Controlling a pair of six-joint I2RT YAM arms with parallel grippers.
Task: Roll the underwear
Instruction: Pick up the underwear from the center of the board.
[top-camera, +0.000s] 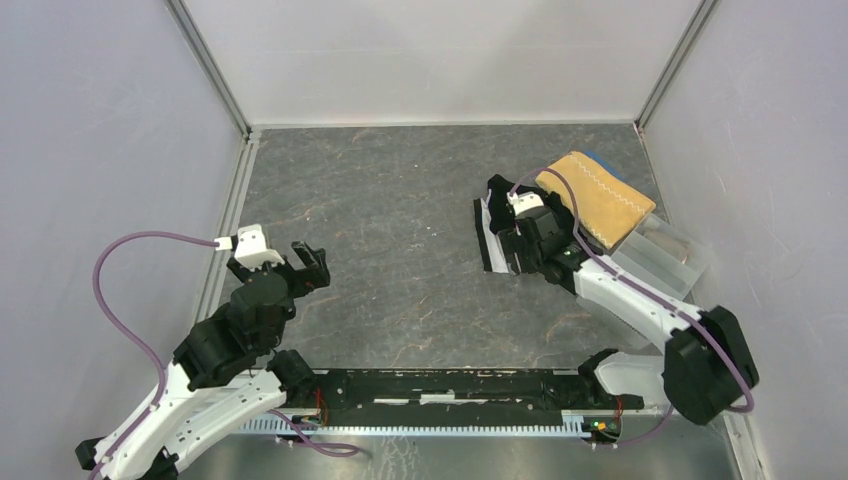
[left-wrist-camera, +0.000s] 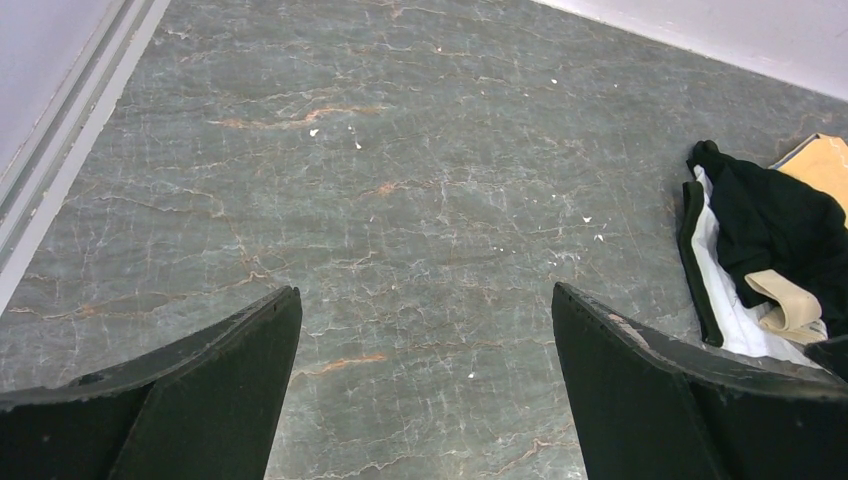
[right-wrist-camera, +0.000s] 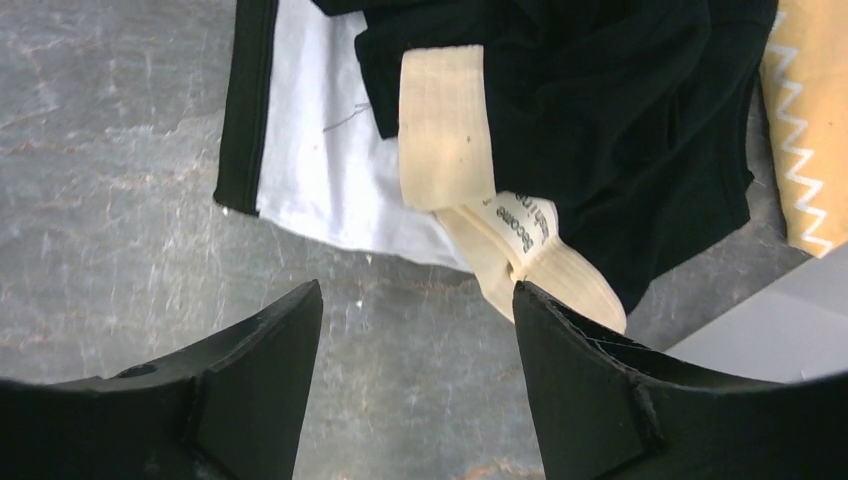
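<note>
The right tool (right-wrist-camera: 415, 300) gapes just beside the underwear (right-wrist-camera: 600, 120) — limp, light cloth, probably best pinched at its hem; the left tool (left-wrist-camera: 425, 300) gapes too.

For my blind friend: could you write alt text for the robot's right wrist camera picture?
A heap of underwear, black, white and cream, lies on the grey marbled table just beyond the open right pincer, whose two dark fingers frame the bottom. A mustard towel with white zigzag stitching shows at the right edge.
</note>
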